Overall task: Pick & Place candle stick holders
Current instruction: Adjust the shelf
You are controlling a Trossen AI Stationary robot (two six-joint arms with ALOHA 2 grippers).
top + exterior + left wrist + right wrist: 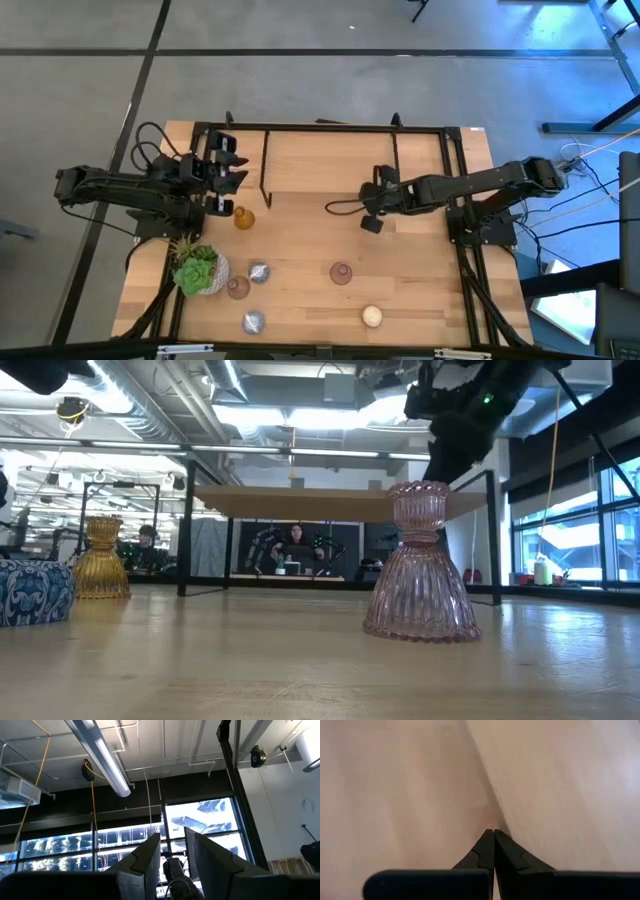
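Six candle stick holders stand on their bases on the wooden table: an amber one (243, 217) (103, 558), two silvery-blue round ones (259, 272) (253, 322), two pink ones (238, 288) (341, 273) and a cream one (372, 317). The low view shows one pink holder (420, 565) up close. My right gripper (372, 222) (493, 831) is shut and slants down over bare wood near the table's middle, beyond the pink holder. My left gripper (232, 172) (172, 837) is raised at the far left, points upward and is open with nothing between its fingers.
A green succulent in a pale pot (197, 270) stands at the near left beside the holders. A raised wooden shelf (340, 505) on black legs and a black frame (330, 128) cover the table's far half. A person sits in the room behind the table.
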